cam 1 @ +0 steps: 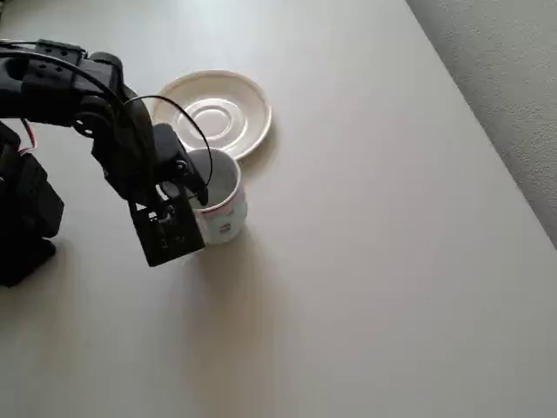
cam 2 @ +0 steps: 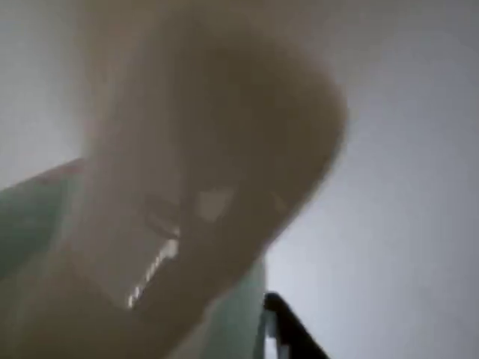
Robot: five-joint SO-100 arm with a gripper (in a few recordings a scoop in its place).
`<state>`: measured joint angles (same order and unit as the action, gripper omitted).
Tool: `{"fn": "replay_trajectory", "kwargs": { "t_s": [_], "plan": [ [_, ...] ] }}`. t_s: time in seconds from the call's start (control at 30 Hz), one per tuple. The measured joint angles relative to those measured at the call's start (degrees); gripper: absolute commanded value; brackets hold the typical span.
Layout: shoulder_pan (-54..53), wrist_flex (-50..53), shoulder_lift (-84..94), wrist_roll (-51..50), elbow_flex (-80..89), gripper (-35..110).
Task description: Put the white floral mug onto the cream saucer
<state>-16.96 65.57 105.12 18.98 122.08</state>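
The white floral mug [cam 1: 223,193] stands upright just in front of the cream saucer [cam 1: 215,113] in the overhead view, its far rim overlapping the saucer's near edge in the picture. My black gripper [cam 1: 194,193] straddles the mug's left wall, one finger inside the mouth and the other outside, shut on the rim. Small red and green prints show on the mug's near side. The wrist view is blurred, with the mug [cam 2: 202,194] very close and a dark fingertip [cam 2: 288,329] at the bottom edge. I cannot tell whether the mug's base touches the table.
The pale table [cam 1: 365,287] stretches bare to the right and front of the mug. Its right edge runs diagonally at the top right, with grey floor [cam 1: 513,78] beyond. The arm's base [cam 1: 26,209] stands at the left.
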Motion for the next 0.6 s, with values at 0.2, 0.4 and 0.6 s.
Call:
{"fn": "replay_trajectory", "kwargs": {
  "t_s": [0.2, 0.4, 0.6],
  "plan": [
    [-1.23, -4.39, -3.52, 0.88, -0.09, -2],
    [-1.93, -1.58, 0.62, 2.2, 0.79, -2],
    [-1.14, 11.43, 11.34, 2.46, -1.14, -2]
  ]
}}
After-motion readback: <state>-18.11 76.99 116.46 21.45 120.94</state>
